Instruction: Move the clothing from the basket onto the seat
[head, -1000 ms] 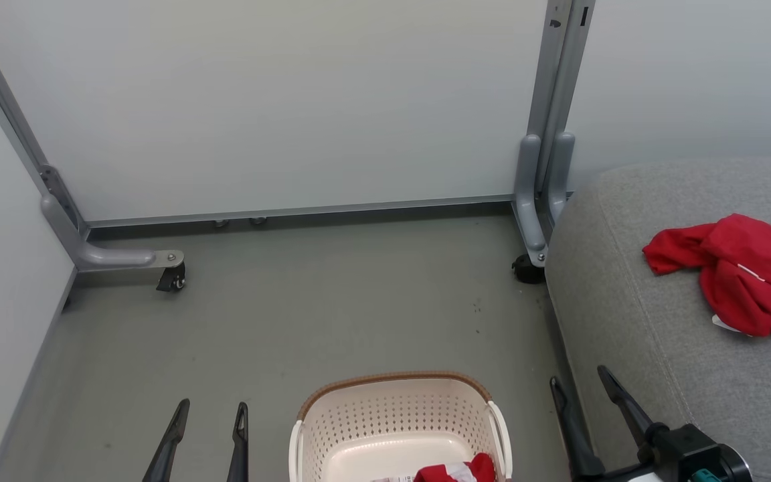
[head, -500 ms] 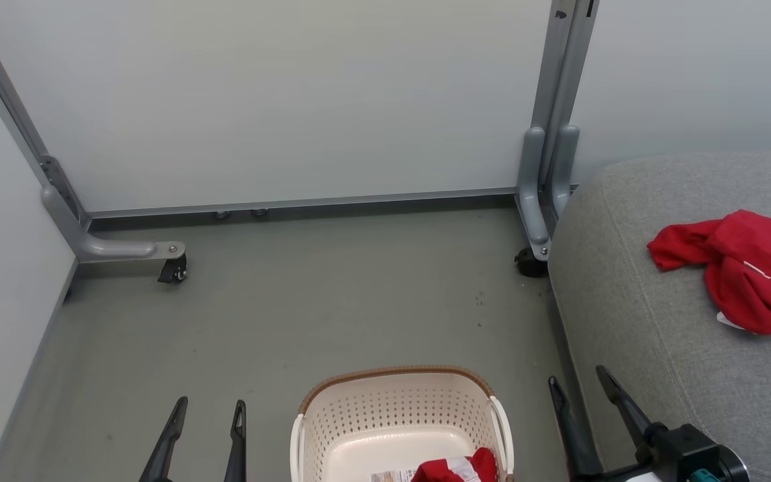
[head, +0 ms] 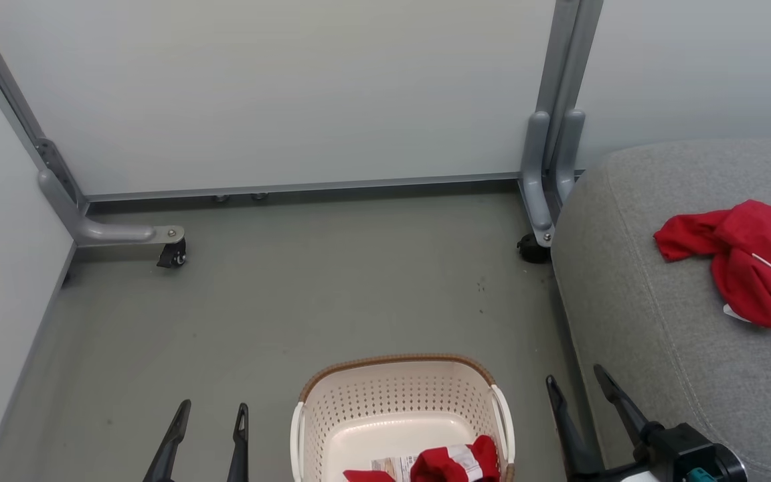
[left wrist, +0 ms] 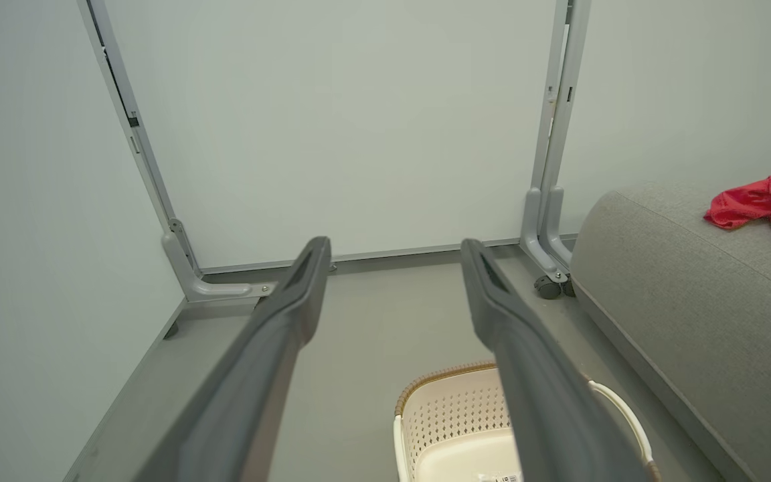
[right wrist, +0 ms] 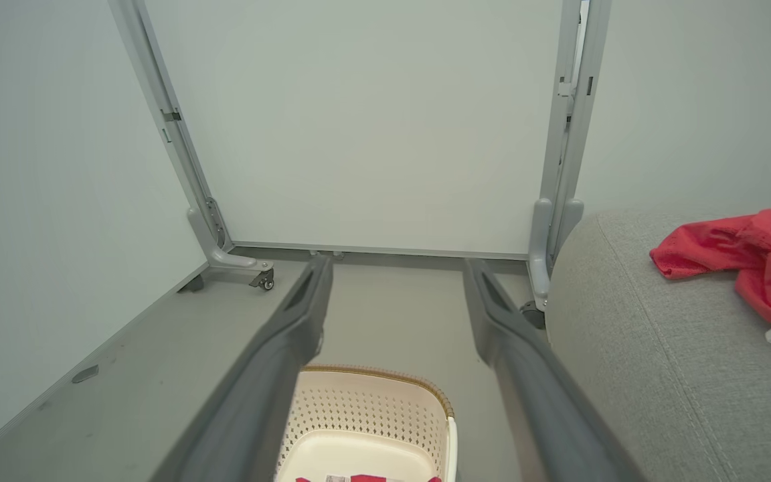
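- The large light grey fabric seat (head: 660,321) and the white partition panel in its grey wheeled frame (head: 292,100) stand a little higher in my head view than a second ago. The whole picture shifts together, so I judge that the camera tilts down and the things themselves do not move.
- The small cream-white perforated plastic basket with the brown woven-look rim (head: 395,359) now shows more of its inside, which helps me to plan the next pick.
- One bright red garment with white trim (head: 740,268) lies already on the seat. A second red garment with white parts (head: 449,463) lies in the basket, against its right wall. I think the task is about half done.
- The left gripper (head: 213,410) and the right gripper (head: 574,375) hang at either side of the basket, fingers spread wide, holding nothing.
- The left wrist view gives me the far wall of the basket, while the head view looks down onto its floor, where the red cloth lies.
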Tool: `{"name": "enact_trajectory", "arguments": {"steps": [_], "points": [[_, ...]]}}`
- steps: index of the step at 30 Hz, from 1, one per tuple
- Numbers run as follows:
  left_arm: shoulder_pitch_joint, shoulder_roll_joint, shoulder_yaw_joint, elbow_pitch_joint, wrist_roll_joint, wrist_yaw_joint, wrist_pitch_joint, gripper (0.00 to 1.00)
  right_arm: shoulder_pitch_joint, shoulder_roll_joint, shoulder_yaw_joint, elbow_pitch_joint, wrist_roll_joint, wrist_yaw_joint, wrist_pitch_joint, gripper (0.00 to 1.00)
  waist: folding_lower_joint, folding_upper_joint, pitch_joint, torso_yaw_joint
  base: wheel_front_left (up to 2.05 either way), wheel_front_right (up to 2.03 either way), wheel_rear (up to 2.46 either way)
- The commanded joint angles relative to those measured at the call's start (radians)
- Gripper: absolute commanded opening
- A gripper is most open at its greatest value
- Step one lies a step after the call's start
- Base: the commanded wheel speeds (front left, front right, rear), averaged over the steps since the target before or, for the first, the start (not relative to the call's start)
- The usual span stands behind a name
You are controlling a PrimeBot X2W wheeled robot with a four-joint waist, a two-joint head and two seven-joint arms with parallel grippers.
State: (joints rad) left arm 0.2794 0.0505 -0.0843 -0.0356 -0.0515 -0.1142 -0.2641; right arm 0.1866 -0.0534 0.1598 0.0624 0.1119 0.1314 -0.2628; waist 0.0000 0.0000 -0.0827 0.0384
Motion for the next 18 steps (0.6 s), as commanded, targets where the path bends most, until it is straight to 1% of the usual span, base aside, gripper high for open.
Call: {"name": "enact_trajectory", "arguments": {"steps": [1,6,9,12,16,18], "points": [[-0.018,0.000,0.001,0.004,0.003,-0.003,0.000,1.00,-0.014,-0.002,-0.007,0.000,-0.009,-0.001,-0.003,1.00,0.0000,0.0000,0.017,-0.004,0.00,0.00,0.00],[-0.043,0.014,-0.016,0.031,0.000,-0.010,0.000,1.00,-0.035,-0.001,-0.022,-0.005,-0.029,-0.001,-0.003,1.00,0.0000,0.0000,0.070,-0.022,0.00,0.00,0.00],[-0.081,0.033,-0.038,0.043,0.002,-0.015,0.000,1.00,-0.060,0.000,-0.036,-0.021,-0.045,-0.001,-0.003,1.00,0.0000,0.0000,0.136,-0.040,0.00,0.00,0.00],[-0.147,0.064,-0.068,0.053,-0.003,-0.016,0.000,1.00,-0.108,0.000,-0.056,-0.046,-0.060,-0.001,-0.003,1.00,0.0000,0.0000,0.228,-0.056,0.00,0.00,0.00],[-0.269,0.131,-0.145,0.071,-0.029,-0.017,0.000,1.00,-0.188,0.001,-0.099,-0.090,-0.070,-0.001,-0.003,1.00,0.0000,0.0000,0.370,-0.083,0.00,0.00,0.00],[-0.325,0.161,-0.171,0.084,-0.050,-0.017,0.000,1.00,-0.224,0.002,-0.119,-0.114,-0.055,-0.001,-0.003,1.00,0.0000,0.0000,0.434,-0.098,0.00,0.00,0.00]]}}
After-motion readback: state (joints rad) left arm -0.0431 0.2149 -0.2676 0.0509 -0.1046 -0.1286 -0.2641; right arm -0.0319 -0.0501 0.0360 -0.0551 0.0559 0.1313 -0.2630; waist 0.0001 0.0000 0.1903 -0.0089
